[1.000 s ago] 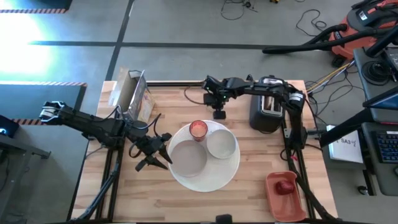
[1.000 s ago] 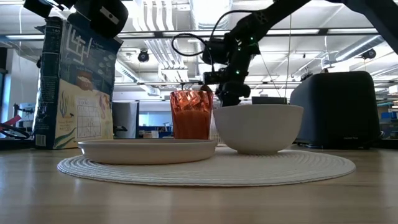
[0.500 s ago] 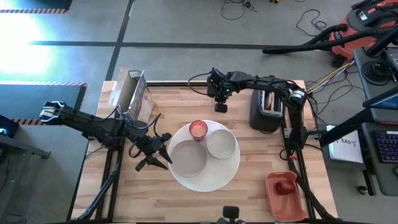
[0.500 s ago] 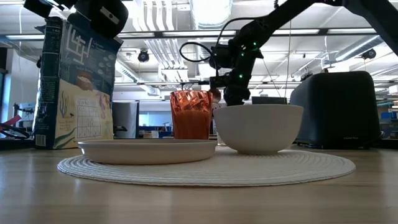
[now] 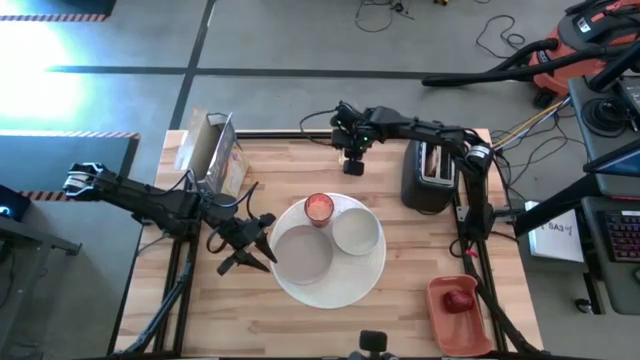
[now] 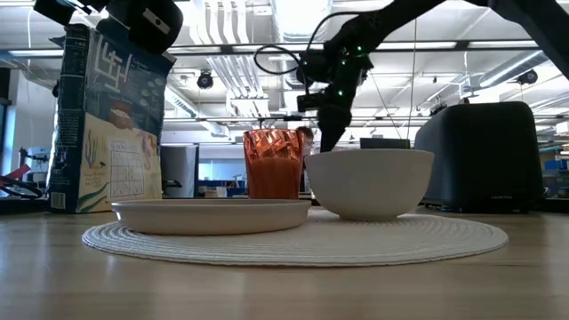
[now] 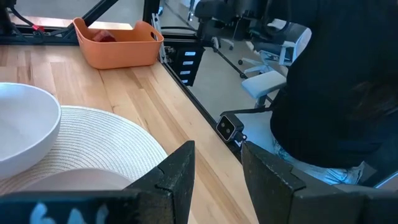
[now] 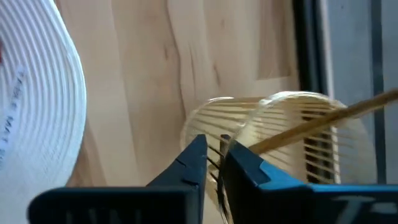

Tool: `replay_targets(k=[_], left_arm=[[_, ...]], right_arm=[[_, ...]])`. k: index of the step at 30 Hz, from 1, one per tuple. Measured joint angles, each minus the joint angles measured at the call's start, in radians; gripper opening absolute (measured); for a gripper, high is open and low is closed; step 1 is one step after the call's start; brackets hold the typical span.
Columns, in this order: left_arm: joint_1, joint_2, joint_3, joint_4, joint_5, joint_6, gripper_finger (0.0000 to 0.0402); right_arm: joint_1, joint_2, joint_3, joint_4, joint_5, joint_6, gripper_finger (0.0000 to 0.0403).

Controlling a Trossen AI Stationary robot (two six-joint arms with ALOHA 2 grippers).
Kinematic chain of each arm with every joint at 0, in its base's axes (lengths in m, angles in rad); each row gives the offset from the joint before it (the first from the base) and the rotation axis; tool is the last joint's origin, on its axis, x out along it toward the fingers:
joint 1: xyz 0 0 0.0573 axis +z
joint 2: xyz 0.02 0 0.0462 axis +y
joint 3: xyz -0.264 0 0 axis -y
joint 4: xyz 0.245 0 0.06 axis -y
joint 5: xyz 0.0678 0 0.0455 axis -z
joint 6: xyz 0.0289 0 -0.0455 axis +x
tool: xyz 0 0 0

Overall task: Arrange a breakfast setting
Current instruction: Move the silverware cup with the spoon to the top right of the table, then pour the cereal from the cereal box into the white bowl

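Your right claw (image 5: 352, 163) hangs over the upper middle of the surface (image 5: 260, 320) in the high view, left of the black toaster (image 5: 427, 180) and above the cup. Its wrist view shows the fingers (image 8: 194, 160) set narrow, a thin slit between them, just in front of a gold wire thing (image 8: 280, 140) – whether they touch it, you cannot tell.

Your left claw (image 5: 247, 250) sits at centre left, just beside the left rim of the large round plate (image 5: 330, 292). Its fingers (image 7: 177, 171) stand a little apart with nothing between them.

On the large plate you have the smaller plate (image 5: 302, 253) at the left, the white bowl (image 5: 356, 232) at the right and the pink-red cup (image 5: 318, 208) at its upper edge – cup and bowl close together. The dark-red fruit (image 5: 460, 299) lies in the orange tray (image 5: 440, 320) at lower right. A cereal box (image 5: 218, 155) stands at upper left.
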Motion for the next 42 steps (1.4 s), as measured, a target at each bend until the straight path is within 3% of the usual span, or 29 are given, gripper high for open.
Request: replay_targets(k=[7,15,27,31,35,42], left_arm=[[0.0,0.0,0.0,-0.005,0.001,0.0,0.0116],[0.0,-0.005,0.0,-0.017,0.002,0.0,0.0116],[0.0,-0.005,0.0,-0.008,0.001,-0.008,0.0116],[0.0,-0.007,0.0,-0.012,0.029,-0.002,0.0116],[0.0,-0.028,-0.001,-0.049,0.053,0.017,0.0116],[0.0,-0.049,-0.002,-0.052,0.054,0.06,0.0117]], right_arm=[[0.001,-0.003,0.022,-0.015,-0.003,0.013,0.009],[0.001,-0.002,0.062,-0.094,-0.001,0.048,0.0118],[0.003,-0.081,0.229,-0.482,-0.025,0.188,0.0128],[0.023,-0.225,0.135,-0.463,-0.062,0.287,0.0128],[0.077,-0.424,-0.047,-0.364,-0.052,0.422,0.0128],[0.299,-0.789,-0.435,-0.055,0.064,0.71,0.0128]])
